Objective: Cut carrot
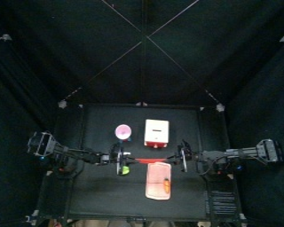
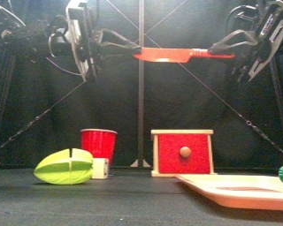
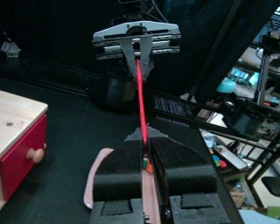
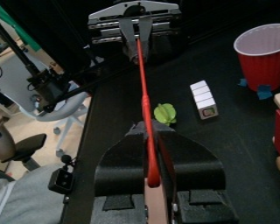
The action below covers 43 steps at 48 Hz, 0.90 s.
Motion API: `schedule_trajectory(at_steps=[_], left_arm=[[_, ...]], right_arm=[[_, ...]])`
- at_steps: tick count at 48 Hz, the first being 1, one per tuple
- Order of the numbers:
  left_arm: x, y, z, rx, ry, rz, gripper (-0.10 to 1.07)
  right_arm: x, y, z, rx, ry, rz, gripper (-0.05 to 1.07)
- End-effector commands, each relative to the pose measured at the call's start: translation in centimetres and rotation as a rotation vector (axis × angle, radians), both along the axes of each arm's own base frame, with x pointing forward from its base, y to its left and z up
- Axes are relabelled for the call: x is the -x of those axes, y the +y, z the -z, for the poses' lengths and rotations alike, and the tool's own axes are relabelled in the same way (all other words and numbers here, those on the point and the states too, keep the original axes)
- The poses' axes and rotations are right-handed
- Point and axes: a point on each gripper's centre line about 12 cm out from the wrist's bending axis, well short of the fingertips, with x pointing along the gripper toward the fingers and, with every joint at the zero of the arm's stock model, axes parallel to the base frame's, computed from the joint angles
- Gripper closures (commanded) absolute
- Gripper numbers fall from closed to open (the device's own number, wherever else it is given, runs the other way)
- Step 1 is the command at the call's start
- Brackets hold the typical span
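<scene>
Black curtains enclose the small black table [image 1: 97,182] on which the work lies.

**Task item.** The carrot [image 1: 165,184], a short orange piece, lies on the pale pink cutting board [image 1: 154,174] at the table's front. In the front view it shows only at the right edge. Nothing holds it down.

**Tool.** A red knife [image 2: 168,55] hangs level, high above the table and well clear of the carrot. The left gripper [image 3: 149,144] and the right gripper [image 4: 150,140] face each other, each with jaws drawn narrow on one end of it.

**Surroundings.** A yellow-green toy [image 2: 64,168], a small white block [image 4: 203,98], a red cup [image 2: 98,146] and a red-fronted wooden box [image 2: 183,152] stand behind and to the left of the board.

**Hazards, as judged.**
- If either arm pulls or lets go unevenly, the thin knife may twist or drop onto the board.
- An unrestrained carrot is likely to roll or skid under the blade, possibly off the board.
- A descent off-line could strike the board or the table.
</scene>
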Motion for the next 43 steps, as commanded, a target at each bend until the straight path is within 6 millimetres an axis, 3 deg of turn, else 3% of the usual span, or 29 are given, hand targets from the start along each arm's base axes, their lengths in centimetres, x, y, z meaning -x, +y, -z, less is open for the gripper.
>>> schedule_trajectory(at_steps=[1,17,33,43], left_arm=[[-0.8,-0.2,-0.9,-0.024,-0.034,0.015,0.61],[-3.1,-1.8,1.0,-0.191,-0.013,0.145,0.60],[-4.4,-2.3,0.8,-0.316,0.011,0.081,0.60],[-4.7,-4.1,1.3,-0.379,0.117,0.081,0.60]], right_arm=[[0.0,0.5,-0.2,0.019,0.005,-0.023,0.77],[1.2,2.2,1.0,0.114,0.187,-0.085,0.77],[2.2,4.4,-1.1,0.154,0.309,-0.134,0.77],[2.0,4.9,-1.9,0.138,0.377,-0.129,0.76]])
